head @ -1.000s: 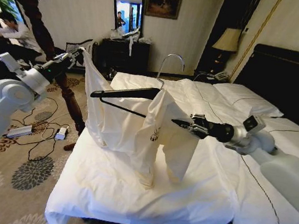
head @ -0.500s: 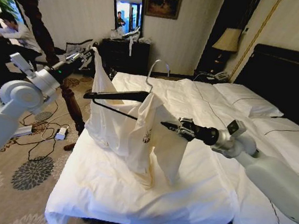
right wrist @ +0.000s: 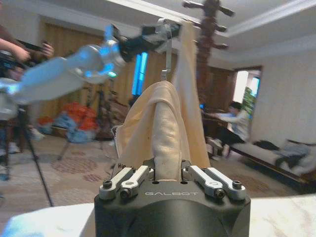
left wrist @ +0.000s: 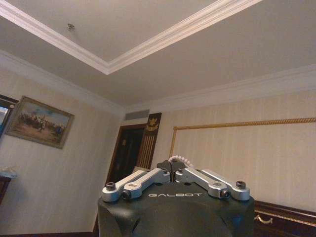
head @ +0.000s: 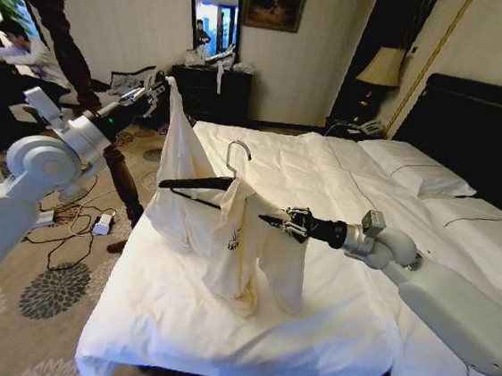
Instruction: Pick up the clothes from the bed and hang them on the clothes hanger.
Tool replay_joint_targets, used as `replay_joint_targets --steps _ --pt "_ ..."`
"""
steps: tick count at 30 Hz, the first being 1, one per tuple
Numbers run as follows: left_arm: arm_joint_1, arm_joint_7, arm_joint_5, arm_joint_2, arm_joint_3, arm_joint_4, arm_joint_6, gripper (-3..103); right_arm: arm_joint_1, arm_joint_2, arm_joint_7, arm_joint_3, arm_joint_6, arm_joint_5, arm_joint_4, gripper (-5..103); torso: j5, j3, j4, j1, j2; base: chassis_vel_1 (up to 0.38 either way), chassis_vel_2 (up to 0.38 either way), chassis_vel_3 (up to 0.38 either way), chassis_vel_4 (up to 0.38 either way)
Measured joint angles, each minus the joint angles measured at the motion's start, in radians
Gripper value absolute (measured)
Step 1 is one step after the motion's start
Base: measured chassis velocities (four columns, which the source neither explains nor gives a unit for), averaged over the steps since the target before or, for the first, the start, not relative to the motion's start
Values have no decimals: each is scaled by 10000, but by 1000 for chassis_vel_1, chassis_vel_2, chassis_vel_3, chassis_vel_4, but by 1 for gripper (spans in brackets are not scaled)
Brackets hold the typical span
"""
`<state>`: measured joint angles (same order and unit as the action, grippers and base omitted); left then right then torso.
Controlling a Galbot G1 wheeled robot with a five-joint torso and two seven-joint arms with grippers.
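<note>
The soft cream clothes (head: 236, 240) drape in limp folds over the thin dark clothes hanger (head: 199, 183) above the bed (head: 326, 331). The right gripper (head: 273, 221), arm stretched leftward, pinches one fold; the raised left gripper (head: 160, 84) clamps the far corner.

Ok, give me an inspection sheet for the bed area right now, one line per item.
Surface: bed, white sheets, rumpled near the foot.
Job's things: clothes lifted, draped over the clothes hanger, lower folds resting on the bed.
Clutter: nothing seen on the bed.
Pincers: left pincer shut on a raised corner of the clothes; right pincer shut on the clothes near the hanger.
Cables: cords and an adapter on the carpet.
Surroundings: dresser, lamp.
</note>
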<state>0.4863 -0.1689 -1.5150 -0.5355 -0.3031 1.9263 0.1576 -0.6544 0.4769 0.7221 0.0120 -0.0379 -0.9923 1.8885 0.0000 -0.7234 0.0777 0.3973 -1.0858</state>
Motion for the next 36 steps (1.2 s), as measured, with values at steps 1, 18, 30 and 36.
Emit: replay_joint_targets --steps 1,18,30,36 --pt "19 6 29 30 -15 2 0 0 -52 -39 -141 53 32 9 -26 19 0 0 1 0 -1 0 0 0 0" --pt "241 -1022 1496 1189 -179 -341 157 0 -257 -693 -371 598 -39 -62 -418 19 0 0 2 0 0 0 0 0 0" --pt "496 -991 1200 1057 17 1029 98 0 -253 -519 -967 464 -144 -905 -36 19 0 1 2 0 0 0 0 0 0" --pt "810 -940 879 571 249 1927 52 0 -144 -248 -966 40 -306 -1325 166 19 1 0 2 0 0 0 0 0 0"
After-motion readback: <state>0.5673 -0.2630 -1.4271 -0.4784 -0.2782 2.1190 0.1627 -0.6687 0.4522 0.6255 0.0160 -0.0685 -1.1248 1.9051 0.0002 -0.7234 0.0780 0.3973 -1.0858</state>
